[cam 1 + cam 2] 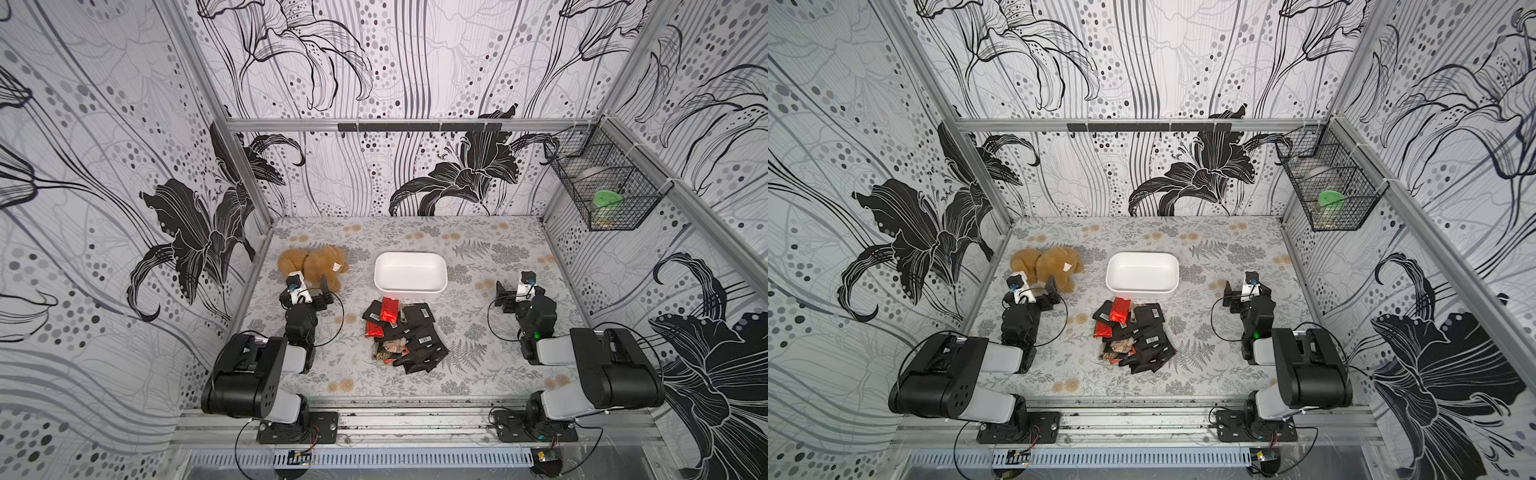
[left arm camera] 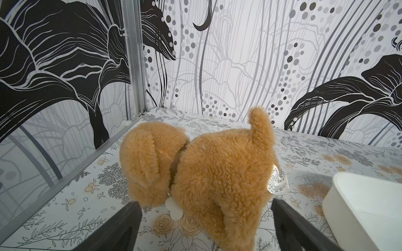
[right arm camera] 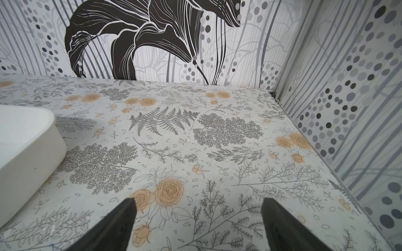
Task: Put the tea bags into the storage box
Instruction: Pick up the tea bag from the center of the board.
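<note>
Left wrist view: left gripper [image 2: 205, 206] spread wide right by the plush toy [image 2: 206, 173], so it might snag that. And the right gripper [image 3: 200, 202] gapes empty too. Meanwhile the tea bags [image 1: 405, 332] lie heaped just beside the empty storage box [image 1: 409, 293]; overlapping sachets could slip.
</note>
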Motion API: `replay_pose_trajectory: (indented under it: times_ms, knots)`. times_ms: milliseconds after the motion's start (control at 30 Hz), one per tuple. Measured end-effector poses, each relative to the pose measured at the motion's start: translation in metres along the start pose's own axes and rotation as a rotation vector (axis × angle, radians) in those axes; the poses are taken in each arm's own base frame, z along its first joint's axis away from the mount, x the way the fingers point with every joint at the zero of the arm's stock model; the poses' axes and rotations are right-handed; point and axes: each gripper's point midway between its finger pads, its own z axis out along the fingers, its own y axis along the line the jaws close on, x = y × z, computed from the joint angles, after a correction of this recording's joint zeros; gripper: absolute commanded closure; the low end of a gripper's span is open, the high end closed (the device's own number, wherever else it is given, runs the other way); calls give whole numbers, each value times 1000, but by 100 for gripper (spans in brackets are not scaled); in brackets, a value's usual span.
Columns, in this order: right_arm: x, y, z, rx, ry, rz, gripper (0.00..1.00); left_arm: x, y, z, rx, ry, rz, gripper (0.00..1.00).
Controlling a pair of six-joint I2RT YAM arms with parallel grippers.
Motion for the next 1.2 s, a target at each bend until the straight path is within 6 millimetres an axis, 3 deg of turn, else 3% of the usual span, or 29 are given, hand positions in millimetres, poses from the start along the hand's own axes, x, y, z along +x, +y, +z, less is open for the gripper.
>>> replay_pose_trajectory:
  times_ms: [733,833,933,1100,1200]
  knots:
    - [0,0,-1,-1,5,0,5,1,-5,-1,5,0,3,3]
    - [-9,-3,-7,10,1,7,5,-3,-9,-5,-2,3,16,3]
    - [-33,-9,-19,40,-35,40,5,-27,-8,-8,-51,-15,-5,3]
    - [-72,-25,-26,112,-23,200,5,-97,1,-20,-145,-100,-204,3]
    - [-91,-29,-27,131,19,326,5,-116,8,-36,-164,-116,-348,3]
